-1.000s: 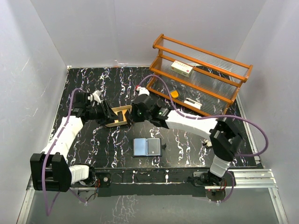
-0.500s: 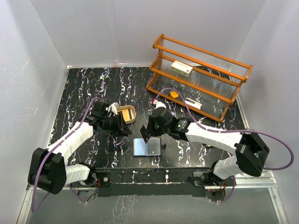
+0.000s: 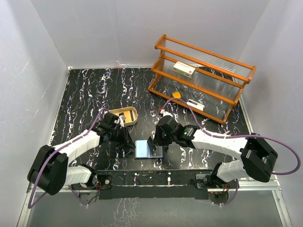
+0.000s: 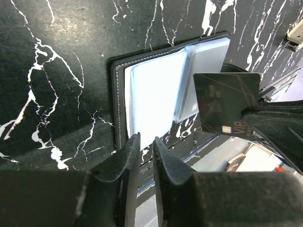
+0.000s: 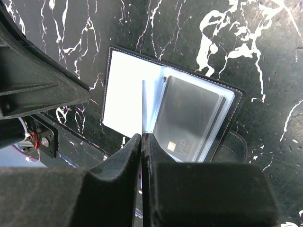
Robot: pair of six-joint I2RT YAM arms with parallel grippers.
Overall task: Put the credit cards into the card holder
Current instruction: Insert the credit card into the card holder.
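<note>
From the right wrist we see the card [image 5: 143, 106] only edge-on, so its face stays hidden. From above, the right gripper [image 3: 152, 144] covers the wallet [image 3: 141, 149] toward 1 o'clock. The orange thing [image 3: 176, 94] on the rack [image 3: 206, 53] is too small to name.

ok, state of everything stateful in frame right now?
card holder: open, lying flat on table
dark card: pinched on edge, over the holder
right gripper: shut on dark card
left gripper: jaws nearly closed, holding nothing
</note>
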